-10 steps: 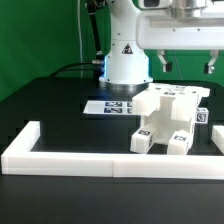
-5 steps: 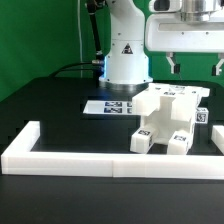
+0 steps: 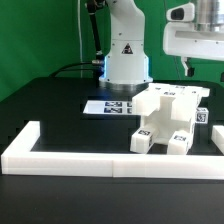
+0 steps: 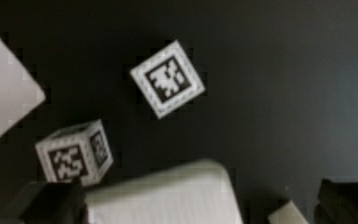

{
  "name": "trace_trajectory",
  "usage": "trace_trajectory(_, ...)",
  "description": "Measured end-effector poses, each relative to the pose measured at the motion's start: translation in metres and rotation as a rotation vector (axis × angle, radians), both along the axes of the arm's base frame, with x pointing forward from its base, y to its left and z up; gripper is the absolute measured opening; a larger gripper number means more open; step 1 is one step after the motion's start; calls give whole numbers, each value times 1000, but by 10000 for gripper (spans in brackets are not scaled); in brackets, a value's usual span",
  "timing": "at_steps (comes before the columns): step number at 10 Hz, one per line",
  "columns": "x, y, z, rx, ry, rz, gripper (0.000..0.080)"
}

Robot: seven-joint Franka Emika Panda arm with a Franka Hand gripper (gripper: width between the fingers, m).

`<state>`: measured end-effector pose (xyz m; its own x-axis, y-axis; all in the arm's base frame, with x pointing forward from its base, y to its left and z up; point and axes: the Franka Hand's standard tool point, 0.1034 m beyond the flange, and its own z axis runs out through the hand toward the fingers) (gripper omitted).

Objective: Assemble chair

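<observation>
The white chair parts [image 3: 166,117], bearing black-and-white tags, stand clustered on the black table at the exterior view's right, behind the front rail. My gripper [image 3: 206,66] hangs well above them at the upper right, partly cut off by the frame edge, with its jaws wide apart and nothing between them. In the wrist view the two dark fingers [image 4: 48,202] frame a white chair part [image 4: 167,195] lying far below. Two tagged faces [image 4: 171,78] of other parts show beyond it, and another white piece [image 4: 2,80] shows at the edge.
The robot base [image 3: 125,55] stands at the back centre. The marker board [image 3: 108,106] lies flat before it. A long low white border rail [image 3: 90,160] runs along the front and up the exterior view's left side.
The gripper has moved steadily toward the exterior view's right, staying high above the chair parts with its jaws open. The parts have not moved.
</observation>
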<state>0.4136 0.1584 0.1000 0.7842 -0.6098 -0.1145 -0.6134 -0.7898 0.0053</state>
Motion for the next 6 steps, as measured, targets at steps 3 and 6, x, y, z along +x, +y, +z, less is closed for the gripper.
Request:
trace_trajectory(3,-6,12,-15,-17,3,6,649)
trace_trajectory(6,-8,10,-22,-25,11,14,649)
